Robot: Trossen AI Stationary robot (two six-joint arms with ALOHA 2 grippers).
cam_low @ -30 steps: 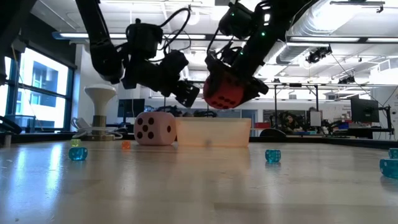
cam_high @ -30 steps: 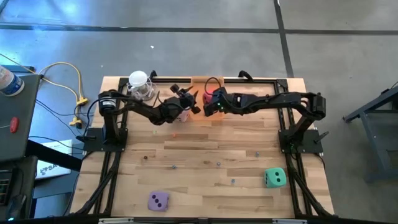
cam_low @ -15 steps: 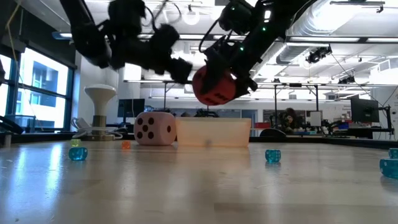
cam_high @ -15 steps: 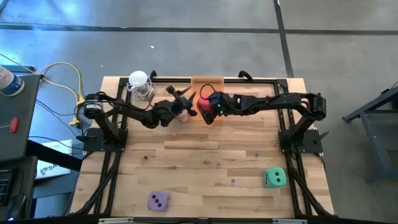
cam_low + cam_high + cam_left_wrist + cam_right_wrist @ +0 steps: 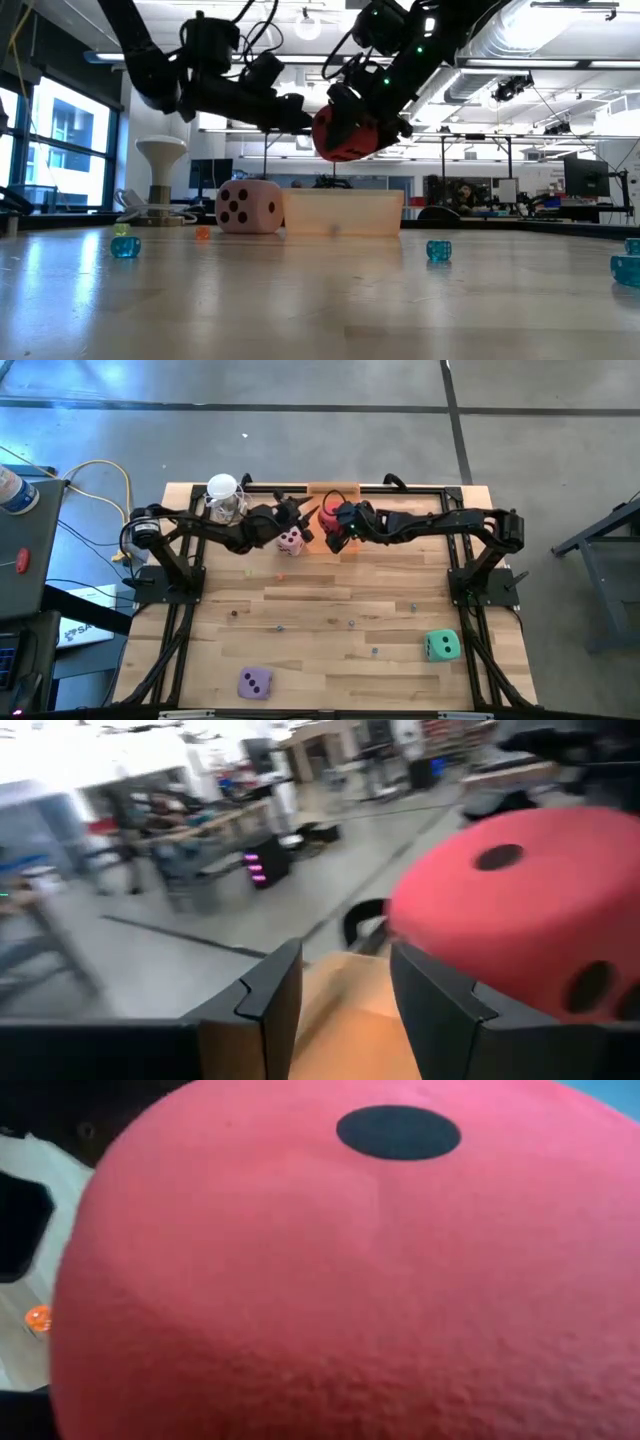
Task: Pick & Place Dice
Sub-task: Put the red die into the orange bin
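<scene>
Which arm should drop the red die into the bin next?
Right. The right gripper already holds the red die in the air, just above the bin. The left gripper hangs beside it, holding nothing, with the pink die on the table below.

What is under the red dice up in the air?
The red dice hangs in the right gripper above the pale tub. The pink dice sits beside the tub. The tub's inside cannot be seen.
</scene>
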